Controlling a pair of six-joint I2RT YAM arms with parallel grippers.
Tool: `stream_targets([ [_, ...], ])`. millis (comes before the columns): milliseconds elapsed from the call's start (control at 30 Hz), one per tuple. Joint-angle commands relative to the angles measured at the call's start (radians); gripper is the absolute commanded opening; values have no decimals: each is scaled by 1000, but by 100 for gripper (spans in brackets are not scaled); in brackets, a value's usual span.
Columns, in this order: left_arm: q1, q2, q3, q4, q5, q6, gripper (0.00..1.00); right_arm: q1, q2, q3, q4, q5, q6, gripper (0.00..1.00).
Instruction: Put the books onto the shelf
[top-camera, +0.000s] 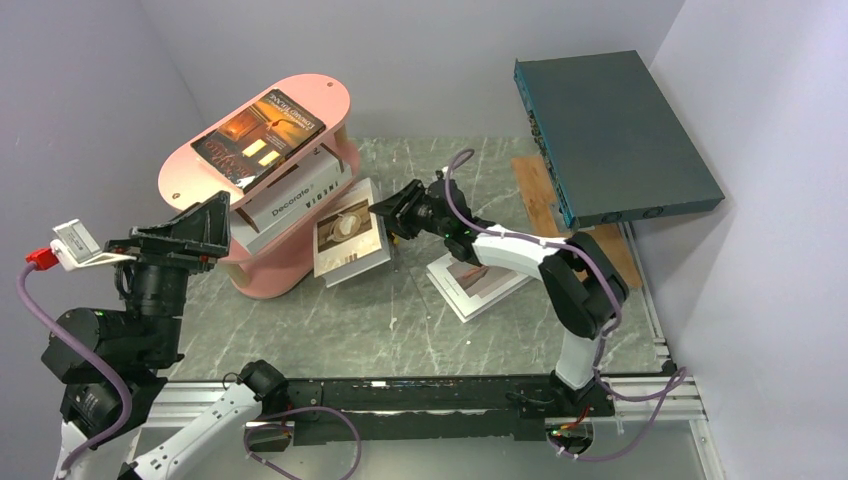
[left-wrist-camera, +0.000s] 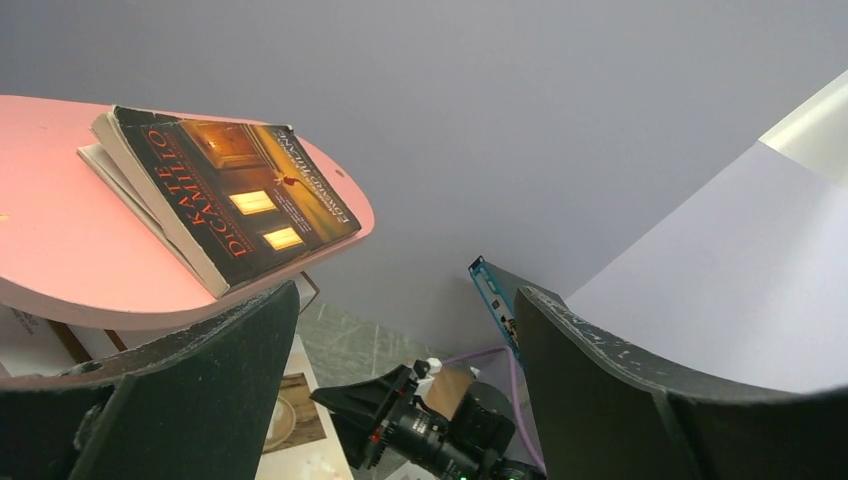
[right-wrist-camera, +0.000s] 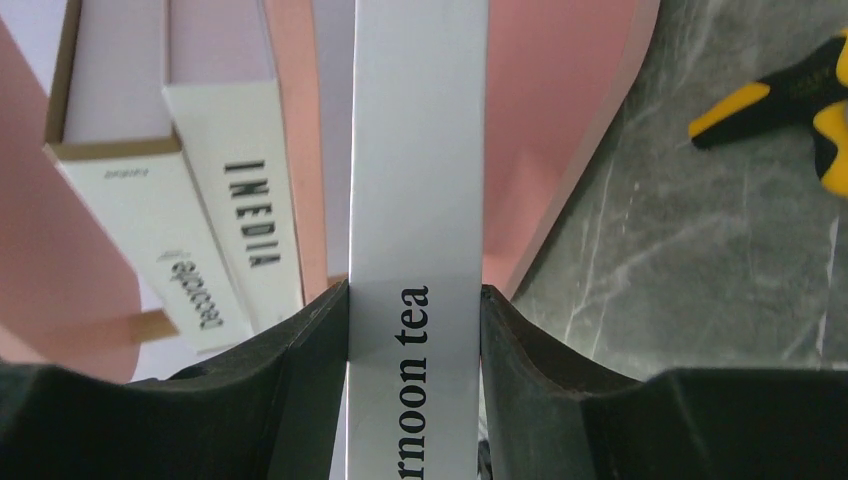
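Paperbacks rest on the pink shelf as the right gripper clamps a white book by its spine at the shelf's base, while the left gripper, jaws wide apart and empty, hangs beside the top tier.

The shelf, salmon-pink oval tiers on light wooden posts, stands at the back left of the counter. It carries the orange-brown book flat and cover-up on its top tier, and two white books, spines reading "Decorate" and "INEDIA", lie together on the tier below with their ends jutting past the rim. A white tea book with a photo cover hangs tilted just beside the shelf's right end, its spine pinched by the right end effector, and another white book lies flat on the counter, well apart to the right.
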Motion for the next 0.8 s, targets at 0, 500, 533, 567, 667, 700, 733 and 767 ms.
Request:
stream_targets([
  [0,2,-16,34,-15,-16,19,86,20,72,90,105,115,41,0],
  [500,0,-51,86,-101,-38,16,86,170,276,267,17,517,76,0],
  [533,1,-56,82,-101,-38,16,86,172,286,270,12,516,84,0],
  [567,1,-62,76,-98,-37,20,86,172,293,272,8,512,98,0],
  [667,0,-71,71,-101,-36,20,86,173,316,277,18,483,114,0],
  [700,1,-70,72,-104,-35,19,85,172,322,281,12,475,125,5],
  [733,1,-69,76,-106,-32,20,85,172,328,281,16,465,130,13],
  [767,1,-66,81,-110,-30,18,85,172,330,276,28,456,133,23],
])
